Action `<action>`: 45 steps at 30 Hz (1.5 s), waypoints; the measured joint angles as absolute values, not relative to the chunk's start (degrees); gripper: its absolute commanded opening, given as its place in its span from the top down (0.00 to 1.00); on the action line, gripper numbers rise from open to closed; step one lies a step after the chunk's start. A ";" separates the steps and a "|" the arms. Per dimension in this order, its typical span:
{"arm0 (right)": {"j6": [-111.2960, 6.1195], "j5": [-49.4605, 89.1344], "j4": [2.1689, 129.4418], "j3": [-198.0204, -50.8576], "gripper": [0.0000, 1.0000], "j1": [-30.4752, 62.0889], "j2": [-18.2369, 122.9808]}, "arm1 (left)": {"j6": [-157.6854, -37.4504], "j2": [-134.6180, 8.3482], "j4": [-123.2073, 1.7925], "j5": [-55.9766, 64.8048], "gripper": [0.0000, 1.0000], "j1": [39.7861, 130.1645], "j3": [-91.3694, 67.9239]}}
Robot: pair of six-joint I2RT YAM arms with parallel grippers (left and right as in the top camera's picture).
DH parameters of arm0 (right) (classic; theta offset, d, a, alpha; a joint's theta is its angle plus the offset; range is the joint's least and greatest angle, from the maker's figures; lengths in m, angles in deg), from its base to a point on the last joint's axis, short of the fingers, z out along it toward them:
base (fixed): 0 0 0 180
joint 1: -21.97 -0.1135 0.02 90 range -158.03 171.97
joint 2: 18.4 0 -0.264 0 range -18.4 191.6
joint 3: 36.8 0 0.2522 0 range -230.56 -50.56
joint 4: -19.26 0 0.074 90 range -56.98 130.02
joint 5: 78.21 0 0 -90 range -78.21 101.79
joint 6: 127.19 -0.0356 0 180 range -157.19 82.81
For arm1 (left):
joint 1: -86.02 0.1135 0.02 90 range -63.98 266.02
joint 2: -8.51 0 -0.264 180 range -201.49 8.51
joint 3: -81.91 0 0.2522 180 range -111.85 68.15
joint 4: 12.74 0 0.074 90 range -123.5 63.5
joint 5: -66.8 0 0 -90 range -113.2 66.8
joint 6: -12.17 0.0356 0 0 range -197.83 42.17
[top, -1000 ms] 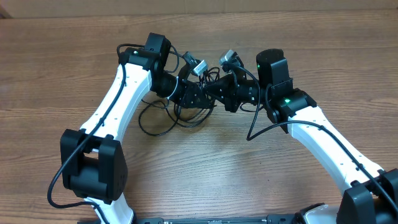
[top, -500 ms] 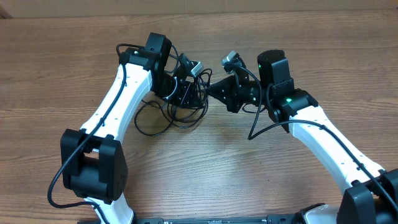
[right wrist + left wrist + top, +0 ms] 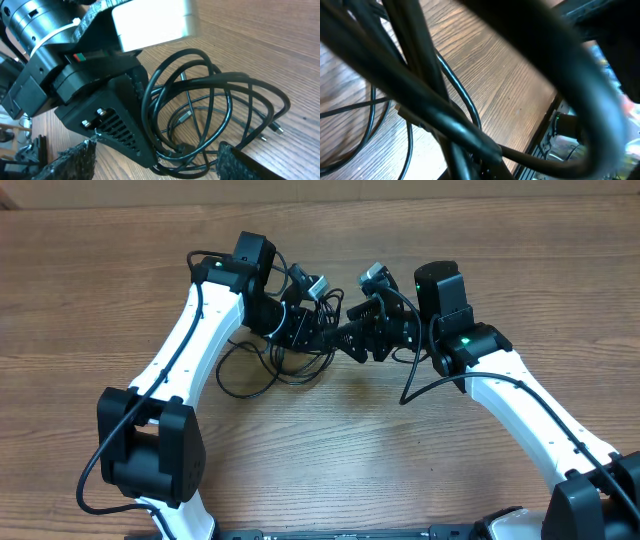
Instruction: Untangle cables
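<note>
Wooden worktop (image 3: pixel 330 450), two white arms reaching in from the near edge, their black heads almost nose to nose at the middle of the far half.

Cables (image 3: pixel 227 76): thin black cords in one loose tangle. It hangs from the left pincer (image 3: pixel 318 335) above the wood, with loops trailing out towards the left arm. From the right wrist, several loops overlap beside the left head. A small pronged plug (image 3: pixel 274 129) lies on the wood at the tangle's outer edge.

Left pincer: closed, with cords bunched right at its tip. Its own camera shows thick blurred black strands crossing close to the lens, so it appears to be clamped on the cables.

Right pincer (image 3: pixel 157 162): fingertips (image 3: pixel 75 160) stand wide apart, gripping nothing. The lowest cable loops lie in the space between them, and it points at the left head.
</note>
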State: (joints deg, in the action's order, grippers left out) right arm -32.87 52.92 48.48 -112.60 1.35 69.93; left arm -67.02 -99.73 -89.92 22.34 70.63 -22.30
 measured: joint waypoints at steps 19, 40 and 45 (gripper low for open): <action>-42.18 52.09 40.46 -112.60 0.35 1.35 69.93 | -66.98 -99.73 -89.37 24.65 0.96 69.12 -22.30; -49.22 51.37 41.23 -112.60 0.62 1.35 70.44 | -66.94 -99.73 -88.15 27.60 0.96 69.12 -22.30; -49.46 51.28 41.27 -112.60 0.75 1.35 70.50 | -66.94 -99.73 -87.97 28.63 0.96 69.03 -22.30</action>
